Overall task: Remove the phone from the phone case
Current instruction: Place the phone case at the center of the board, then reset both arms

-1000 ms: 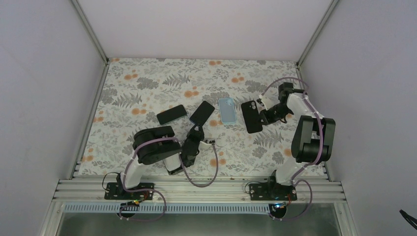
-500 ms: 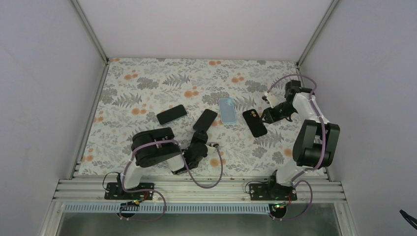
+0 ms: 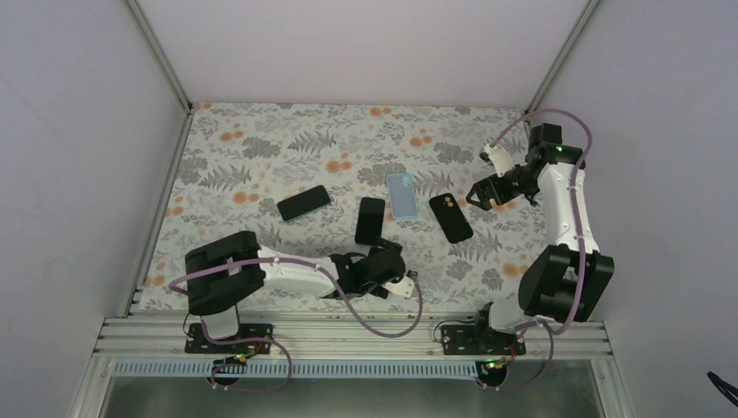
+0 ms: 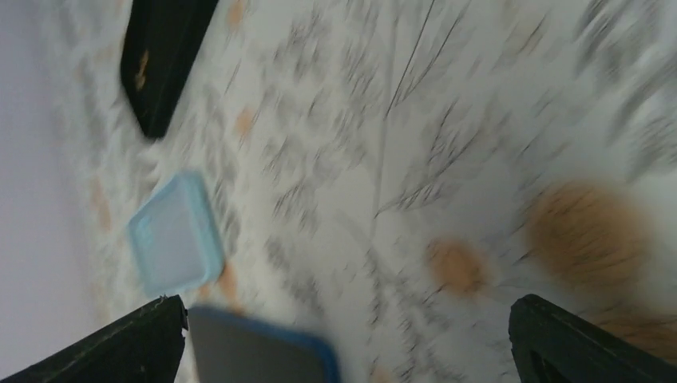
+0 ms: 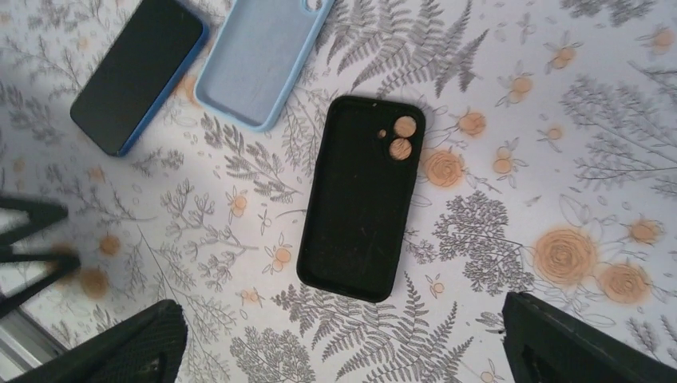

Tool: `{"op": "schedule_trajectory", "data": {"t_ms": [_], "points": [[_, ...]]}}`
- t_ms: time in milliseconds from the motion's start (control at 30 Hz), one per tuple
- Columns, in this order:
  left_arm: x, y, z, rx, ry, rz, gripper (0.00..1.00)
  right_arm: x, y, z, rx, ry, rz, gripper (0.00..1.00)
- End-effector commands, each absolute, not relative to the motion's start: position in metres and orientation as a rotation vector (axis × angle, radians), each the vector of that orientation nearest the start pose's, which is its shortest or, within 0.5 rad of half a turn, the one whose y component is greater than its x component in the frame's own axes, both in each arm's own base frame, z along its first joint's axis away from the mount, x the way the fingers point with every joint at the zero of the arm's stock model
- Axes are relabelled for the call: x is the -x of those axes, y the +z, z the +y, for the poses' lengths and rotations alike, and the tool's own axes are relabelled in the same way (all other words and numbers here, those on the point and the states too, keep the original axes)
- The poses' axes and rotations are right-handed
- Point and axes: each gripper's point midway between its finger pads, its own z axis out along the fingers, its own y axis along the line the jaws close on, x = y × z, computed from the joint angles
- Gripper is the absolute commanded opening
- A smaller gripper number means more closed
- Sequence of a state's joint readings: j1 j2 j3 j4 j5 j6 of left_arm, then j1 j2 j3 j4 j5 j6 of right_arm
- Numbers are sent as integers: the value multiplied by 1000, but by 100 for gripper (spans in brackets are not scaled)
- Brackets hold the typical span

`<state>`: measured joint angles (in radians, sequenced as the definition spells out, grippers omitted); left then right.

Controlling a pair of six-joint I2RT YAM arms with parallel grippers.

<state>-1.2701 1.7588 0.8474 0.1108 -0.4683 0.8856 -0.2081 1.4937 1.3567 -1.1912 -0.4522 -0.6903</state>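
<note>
Near the middle of the surface [image 3: 261, 131], slightly toward the right edge: phone case [image 5: 259, 60], pale blue, lying flat with the hollow side up. It's an empty shell with nothing seated in it, long axis running roughly far edge to near edge.

Phone [image 5: 136, 76] sits just beside the case, on its left and a bit nearer the near edge. It's screen up, dark glass with a blue edge, lying flat. Corner-to-edge gap with the case is tiny and I can't tell if they touch.

On the right side of the phone case there's a black case [image 5: 359, 195], flat, with the floral cloth showing through its camera cut-outs. It's near the pale shell but apart from it.

Second phone [image 3: 304, 202] is left of centre, angled, well apart from the rest.

Left end effector [image 4: 349, 311] is low over the cloth close to the near edge, on the near side of the phone. Fingers are spread wide with nothing between them and no contact with anything. Its wrist view is motion-blurred, but both fingertips read clearly at the frame corners.

Right end effector [image 5: 345, 311] hangs above the surface toward the right edge, looking down on the black case. Fingers are wide apart, gripping nothing.
</note>
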Motion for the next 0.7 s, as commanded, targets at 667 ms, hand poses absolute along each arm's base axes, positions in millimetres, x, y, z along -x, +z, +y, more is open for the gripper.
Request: {"op": "schedule_trajectory", "data": {"t_ms": [667], "points": [[-428, 385, -152, -759, -354, 1940, 100, -380, 313, -67, 158, -77, 2075, 100]]}}
